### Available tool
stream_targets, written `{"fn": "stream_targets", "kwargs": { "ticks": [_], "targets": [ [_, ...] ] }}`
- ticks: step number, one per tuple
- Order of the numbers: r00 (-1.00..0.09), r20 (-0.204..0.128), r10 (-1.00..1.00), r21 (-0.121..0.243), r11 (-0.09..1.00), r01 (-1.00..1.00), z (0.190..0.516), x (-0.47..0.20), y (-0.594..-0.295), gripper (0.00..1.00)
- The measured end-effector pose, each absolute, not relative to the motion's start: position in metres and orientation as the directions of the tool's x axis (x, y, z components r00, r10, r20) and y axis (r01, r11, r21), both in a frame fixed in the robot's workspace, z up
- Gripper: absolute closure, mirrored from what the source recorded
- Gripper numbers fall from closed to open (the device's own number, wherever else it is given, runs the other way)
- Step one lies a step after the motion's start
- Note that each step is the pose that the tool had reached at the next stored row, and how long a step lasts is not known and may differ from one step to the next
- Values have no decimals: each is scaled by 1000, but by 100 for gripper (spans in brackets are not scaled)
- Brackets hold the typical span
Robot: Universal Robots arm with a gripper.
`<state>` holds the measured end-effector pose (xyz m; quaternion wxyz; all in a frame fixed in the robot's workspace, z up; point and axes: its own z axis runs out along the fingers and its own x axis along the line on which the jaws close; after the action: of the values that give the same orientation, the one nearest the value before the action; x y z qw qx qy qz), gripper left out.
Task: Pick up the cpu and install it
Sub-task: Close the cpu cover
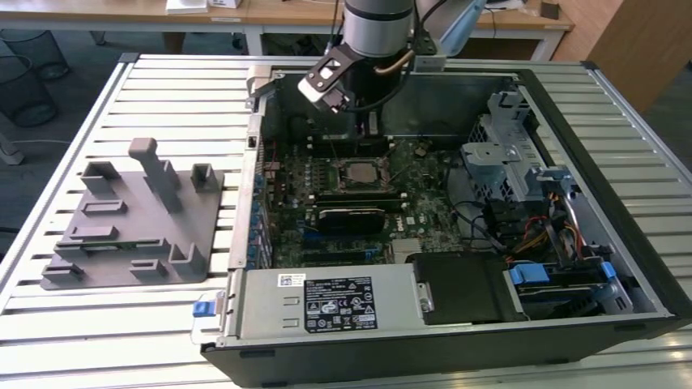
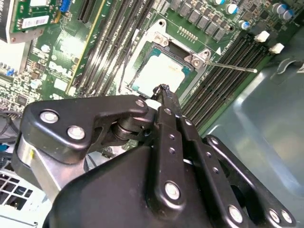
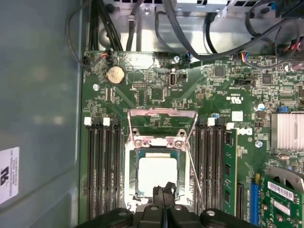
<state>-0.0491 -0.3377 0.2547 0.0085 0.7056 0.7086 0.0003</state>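
Observation:
The cpu (image 3: 156,175), a pale silvery square chip, lies flat in its socket on the green motherboard (image 3: 218,95) inside the open computer case (image 1: 605,162). In the exterior view the cpu (image 1: 355,173) sits near the middle of the board. The socket's metal load plate (image 3: 161,121) is flipped up off the chip, and its thin lever (image 3: 194,171) stands free beside it. My gripper (image 3: 164,191) hovers just above one edge of the cpu (image 2: 159,71), black fingers pressed together with nothing between them. The gripper (image 2: 164,90) is apart from the chip.
Rows of memory slots (image 3: 102,171) flank the socket on both sides. A grey plastic tray (image 1: 135,219) with upright posts stands on the slatted table at the exterior view's left. A power supply (image 1: 324,304) and a drive cage (image 1: 508,154) crowd the case.

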Motion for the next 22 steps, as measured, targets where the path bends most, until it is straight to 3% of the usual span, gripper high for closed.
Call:
{"fn": "stream_targets", "kwargs": {
  "ticks": [22],
  "targets": [
    [-4,-10,1000,13,4,1000,276,-49,-349,89]
  ]
}}
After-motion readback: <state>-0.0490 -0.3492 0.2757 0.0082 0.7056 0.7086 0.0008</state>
